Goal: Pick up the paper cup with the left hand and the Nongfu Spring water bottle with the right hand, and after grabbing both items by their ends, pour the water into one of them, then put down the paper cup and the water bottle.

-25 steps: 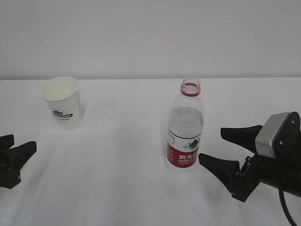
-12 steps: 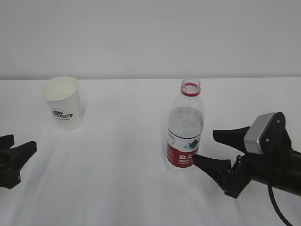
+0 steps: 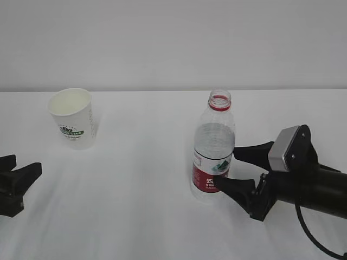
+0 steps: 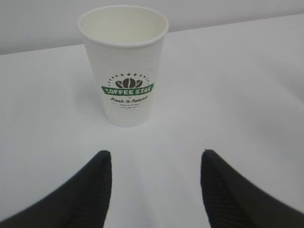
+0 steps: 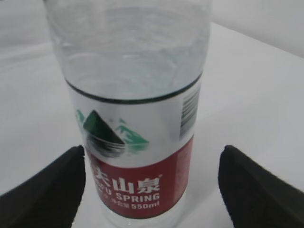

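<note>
A small white tapered paper cup (image 3: 73,117) with a dark green logo stands upright in the upper left of the exterior view, on a plain white table (image 3: 135,216). In the left wrist view the same cup (image 4: 124,66) sits at the upper centre of the frame, its cream inside showing, well ahead of the two black fingers at the bottom edge.

The black two-finger claw of the left arm (image 3: 16,181) lies low at the left edge of the exterior view, well apart from the cup, its jaws spread with nothing between them. Bare table lies between this claw and the cup.

A tall clear ribbed plastic water bottle (image 3: 213,149) with a red neck ring and a red-and-white label stands upright just right of centre, uncapped, with clear water (image 3: 214,138) filling roughly its lower two thirds. In the right wrist view the bottle (image 5: 130,109) fills the middle of the frame, label towards the camera.

The black claw of the right arm (image 3: 236,168), carrying a grey rectangular plate, comes in from the lower right. Its jaws are spread wide, one finger on each side of the bottle's labelled lower part; the near fingertip appears to reach the label, but the wrist view shows gaps on both sides, so the bottle is not gripped.

A pale blank wall (image 3: 173,43) fills the top of the exterior view.
</note>
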`<state>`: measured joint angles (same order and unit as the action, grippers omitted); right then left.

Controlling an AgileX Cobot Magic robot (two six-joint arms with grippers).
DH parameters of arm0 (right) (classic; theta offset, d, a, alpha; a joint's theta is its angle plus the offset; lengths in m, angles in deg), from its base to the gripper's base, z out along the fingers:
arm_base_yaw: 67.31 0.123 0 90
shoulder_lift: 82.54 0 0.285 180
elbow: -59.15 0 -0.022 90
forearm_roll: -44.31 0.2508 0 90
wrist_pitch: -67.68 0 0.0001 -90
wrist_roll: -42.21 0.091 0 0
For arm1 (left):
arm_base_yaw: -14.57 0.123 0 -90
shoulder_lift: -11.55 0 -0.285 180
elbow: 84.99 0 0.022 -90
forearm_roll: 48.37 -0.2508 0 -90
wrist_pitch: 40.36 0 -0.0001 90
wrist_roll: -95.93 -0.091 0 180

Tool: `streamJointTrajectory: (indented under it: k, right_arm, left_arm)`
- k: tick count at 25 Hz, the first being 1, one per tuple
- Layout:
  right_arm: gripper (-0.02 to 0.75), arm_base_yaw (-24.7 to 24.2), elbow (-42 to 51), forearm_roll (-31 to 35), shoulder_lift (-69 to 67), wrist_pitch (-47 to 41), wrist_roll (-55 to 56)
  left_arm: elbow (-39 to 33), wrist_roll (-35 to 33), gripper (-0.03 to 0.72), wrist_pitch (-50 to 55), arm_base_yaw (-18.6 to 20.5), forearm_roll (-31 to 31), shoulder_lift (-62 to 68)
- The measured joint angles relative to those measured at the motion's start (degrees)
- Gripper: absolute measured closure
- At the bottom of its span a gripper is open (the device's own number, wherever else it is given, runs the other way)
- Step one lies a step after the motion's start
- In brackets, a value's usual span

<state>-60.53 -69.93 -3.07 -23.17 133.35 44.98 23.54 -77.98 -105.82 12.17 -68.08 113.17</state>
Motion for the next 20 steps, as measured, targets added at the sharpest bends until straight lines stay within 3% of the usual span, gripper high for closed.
streamJointTrajectory:
  k: [20]
  right_arm:
    - [0.095,0.0,-9.8,-6.9,-7.4,0.1,3.0]
  left_arm:
    - [0.0,0.0,0.253,0.0,0.0,1.8,0.0]
